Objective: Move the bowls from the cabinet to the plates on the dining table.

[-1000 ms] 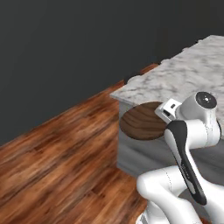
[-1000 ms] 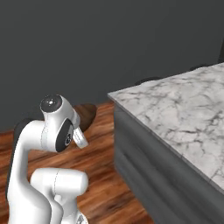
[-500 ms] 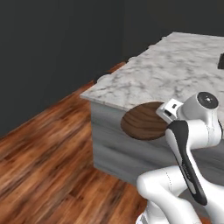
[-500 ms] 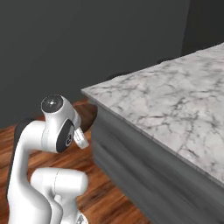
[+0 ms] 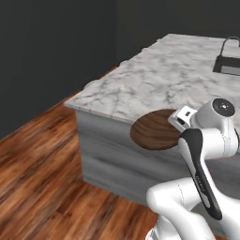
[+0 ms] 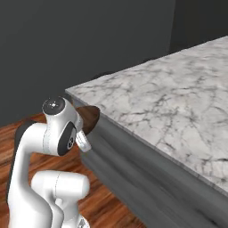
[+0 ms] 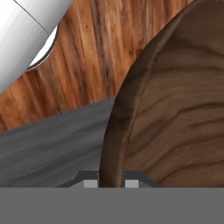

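Note:
I hold the dark brown wooden bowl (image 5: pixel 153 129) by its rim, tilted, just in front of the arm's wrist. My gripper (image 7: pixel 110 182) is shut on that rim, which runs up between the two fingertips in the hand view, where the bowl (image 7: pixel 175 113) takes up the right side. From the right base view the bowl (image 6: pixel 89 118) shows behind the white wrist. The bowl hangs beside the near corner of the dining table (image 5: pixel 154 79), a white marble top with grey veins on a grey wood-grain base (image 6: pixel 147 173). The cabinet and the plates are out of view.
Brown wooden floor (image 5: pixel 42 173) lies to the left of the table and under the bowl. Dark walls (image 6: pixel 67 40) close off the back. A black fixture (image 5: pixel 228 58) is set into the far right of the marble top.
The whole picture has shifted: the base has driven, and the table now sits nearer and further left. The bowl stays in the shut gripper, in the same place relative to the arm.

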You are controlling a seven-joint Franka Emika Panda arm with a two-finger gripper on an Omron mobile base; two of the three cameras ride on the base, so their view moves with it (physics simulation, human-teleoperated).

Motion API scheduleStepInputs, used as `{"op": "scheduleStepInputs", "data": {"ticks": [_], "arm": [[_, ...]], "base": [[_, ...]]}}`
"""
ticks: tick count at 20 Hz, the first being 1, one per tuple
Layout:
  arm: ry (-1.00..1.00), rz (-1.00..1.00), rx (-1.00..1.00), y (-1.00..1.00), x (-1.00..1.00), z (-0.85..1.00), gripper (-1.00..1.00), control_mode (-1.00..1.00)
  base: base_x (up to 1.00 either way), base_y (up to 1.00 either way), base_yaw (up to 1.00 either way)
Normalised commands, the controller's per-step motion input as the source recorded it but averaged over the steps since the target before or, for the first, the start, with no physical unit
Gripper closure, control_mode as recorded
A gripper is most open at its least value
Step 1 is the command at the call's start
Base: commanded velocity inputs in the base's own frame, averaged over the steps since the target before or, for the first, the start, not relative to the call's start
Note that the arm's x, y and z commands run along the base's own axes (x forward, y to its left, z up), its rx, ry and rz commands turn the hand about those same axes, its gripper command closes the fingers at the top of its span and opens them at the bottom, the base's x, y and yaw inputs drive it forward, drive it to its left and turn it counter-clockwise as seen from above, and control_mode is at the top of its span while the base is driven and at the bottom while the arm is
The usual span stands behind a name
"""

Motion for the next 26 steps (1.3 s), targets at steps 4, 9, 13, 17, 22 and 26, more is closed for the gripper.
{"op": "scheduleStepInputs", "data": {"ticks": [4, 9, 13, 17, 22, 26], "arm": [[0.00, 0.00, 0.00, 0.00, 0.00, 0.00, 1.00, 1.00], [0.00, 0.00, 0.00, 0.00, 0.00, 0.00, 1.00, 1.00], [0.00, 0.00, 0.00, 0.00, 0.00, 0.00, 1.00, 1.00], [0.00, 0.00, 0.00, 0.00, 0.00, 0.00, 1.00, 1.00], [0.00, 0.00, 0.00, 0.00, 0.00, 0.00, 1.00, 1.00], [0.00, 0.00, 0.00, 0.00, 0.00, 0.00, 1.00, 1.00]], "base": [[-0.24, -0.57, -0.20], [-0.42, -0.41, -0.34], [-0.34, -0.43, -0.39], [-0.22, -0.51, -0.35], [-0.05, -0.51, -0.26], [0.00, -0.52, -0.18]]}}
